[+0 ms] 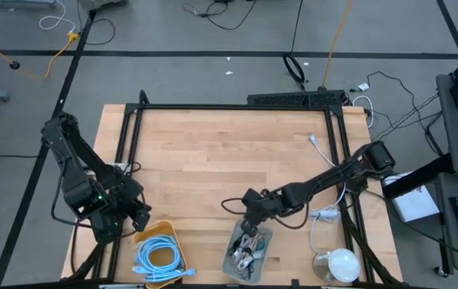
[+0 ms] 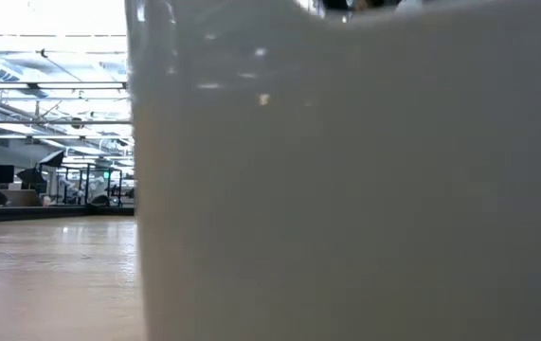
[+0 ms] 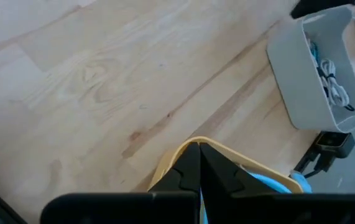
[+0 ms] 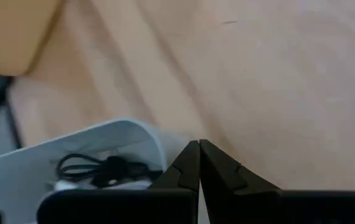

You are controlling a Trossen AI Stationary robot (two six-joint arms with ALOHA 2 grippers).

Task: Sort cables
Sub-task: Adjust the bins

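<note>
Several light-blue cables (image 1: 161, 257) lie coiled in a yellow bin (image 1: 167, 230) at the table's near edge. My left gripper (image 3: 199, 163) is shut just above that bin's far rim (image 3: 183, 151), with nothing showing between its fingers. A grey bin (image 1: 262, 237) to the right holds dark and white cables (image 1: 245, 253). My right gripper (image 4: 199, 157) is shut at the grey bin's far rim (image 4: 133, 127), beside a black cable (image 4: 102, 168) inside; nothing shows between its fingers. In the low view a pale bin wall (image 2: 346, 189) fills most of the picture.
A round white object (image 1: 342, 262) with its white cord (image 1: 322, 215) sits at the near right. My right arm's own thin black cable (image 1: 230, 204) loops in the air beside my right gripper. Black frame rails (image 1: 229, 107) border the table. The far half is bare wood (image 1: 229, 152) but for a white plug and cord at the right.
</note>
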